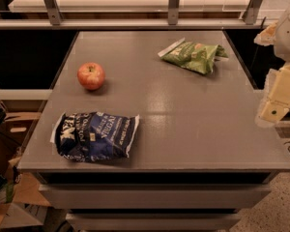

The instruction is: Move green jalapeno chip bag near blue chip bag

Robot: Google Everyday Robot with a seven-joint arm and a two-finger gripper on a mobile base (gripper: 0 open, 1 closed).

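Note:
The green jalapeno chip bag (194, 55) lies flat at the far right of the grey table (183, 115), its white sealed edge pointing left. The blue chip bag (94, 136) lies at the near left, close to the front edge, white lettering up. The two bags are far apart, on opposite corners. My gripper (274, 105) shows as a pale cream part at the right edge of the camera view, off the table's right side, well clear of the green bag and holding nothing that I can see.
A red apple (91, 76) sits on the left of the table, behind the blue bag. Metal railing posts (173, 4) run along the back. Cardboard boxes (14, 129) stand on the floor at the left.

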